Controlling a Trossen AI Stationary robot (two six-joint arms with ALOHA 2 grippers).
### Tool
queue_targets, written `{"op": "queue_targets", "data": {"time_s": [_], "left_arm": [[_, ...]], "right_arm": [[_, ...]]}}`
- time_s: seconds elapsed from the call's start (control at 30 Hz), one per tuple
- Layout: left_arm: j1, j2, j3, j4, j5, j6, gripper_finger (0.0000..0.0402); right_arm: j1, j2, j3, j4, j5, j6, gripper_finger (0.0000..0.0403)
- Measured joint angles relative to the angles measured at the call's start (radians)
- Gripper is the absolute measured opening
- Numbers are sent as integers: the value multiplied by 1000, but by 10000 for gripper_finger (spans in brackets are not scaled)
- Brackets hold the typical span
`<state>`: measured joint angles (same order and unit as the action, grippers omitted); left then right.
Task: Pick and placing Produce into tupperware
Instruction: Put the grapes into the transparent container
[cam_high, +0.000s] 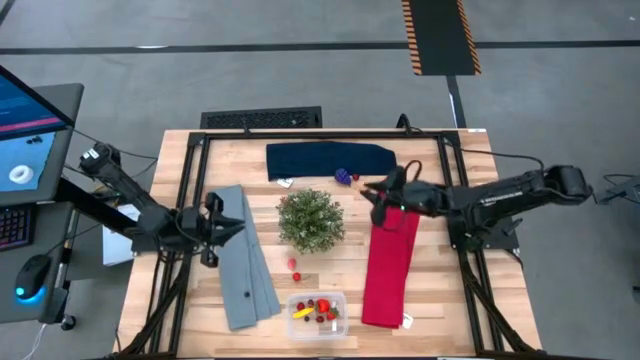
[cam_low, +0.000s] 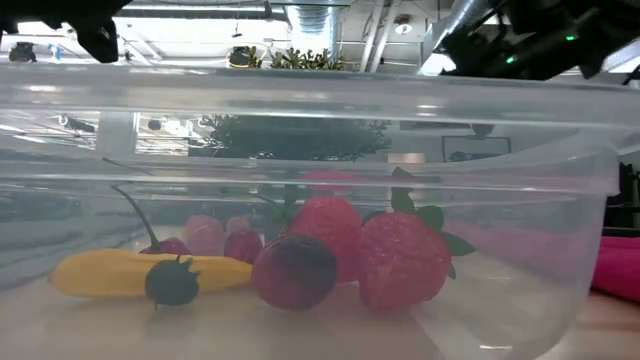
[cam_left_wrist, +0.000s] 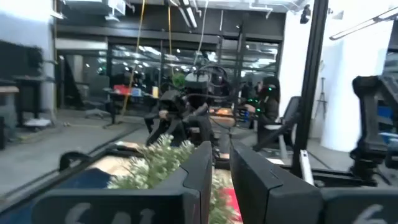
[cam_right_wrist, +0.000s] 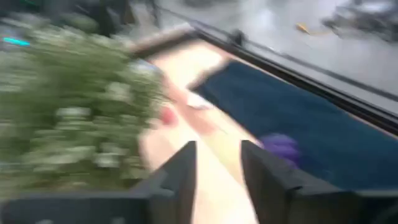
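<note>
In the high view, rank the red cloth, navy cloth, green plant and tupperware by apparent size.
1. Red cloth and navy cloth: look much alike, so not ranked apart.
2. Green plant.
3. Tupperware, a little smaller than the plant.

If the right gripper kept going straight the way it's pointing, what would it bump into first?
Probably the purple grape cluster on the navy cloth. The right gripper, fingers apart, points between it and the green plant; depth is hard to judge, so it might meet bare table first.

Clear rectangular plastic container (cam_low: 560, 150) seen close up from the tabletop.
Inside lie 2 red toy strawberries (cam_low: 400, 262), a yellow banana-shaped piece (cam_low: 110, 272), a round dark red berry (cam_low: 294, 272) and a small dark green berry (cam_low: 172, 282); pink cloth (cam_low: 620, 270) shows beside it.
</note>
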<state>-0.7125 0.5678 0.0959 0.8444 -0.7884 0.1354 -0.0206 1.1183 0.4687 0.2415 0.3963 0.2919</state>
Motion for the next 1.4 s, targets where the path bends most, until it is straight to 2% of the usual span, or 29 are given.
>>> {"op": "queue_targets", "data": {"time_s": [0.13,0.23,0.43,0.57,0.7,0.83,1.0,1.23,1.4], "left_arm": [[29,1,0,23,-3,63,48],[55,1,0,23,-12,79,48],[88,3,1,3,-12,39,48],[105,8,1,5,-11,50,48],[132,8,1,38,-19,94,48],[157,7,1,47,-29,106,48],[165,8,1,-6,-30,41,48],[165,8,2,-92,-29,-49,48],[165,8,2,-95,-28,-97,48]], "right_arm": [[-99,0,65,-67,-15,-1,238],[-178,0,97,-106,-78,-1,262],[-306,81,132,-169,-260,41,262],[-353,203,201,-213,-314,23,259],[-387,326,303,-252,-318,-29,258],[-415,463,413,-369,-320,-85,258],[-383,613,521,-479,-319,-139,258],[-326,717,562,-461,-313,-170,258],[-315,743,567,-425,-244,-204,254]]}}
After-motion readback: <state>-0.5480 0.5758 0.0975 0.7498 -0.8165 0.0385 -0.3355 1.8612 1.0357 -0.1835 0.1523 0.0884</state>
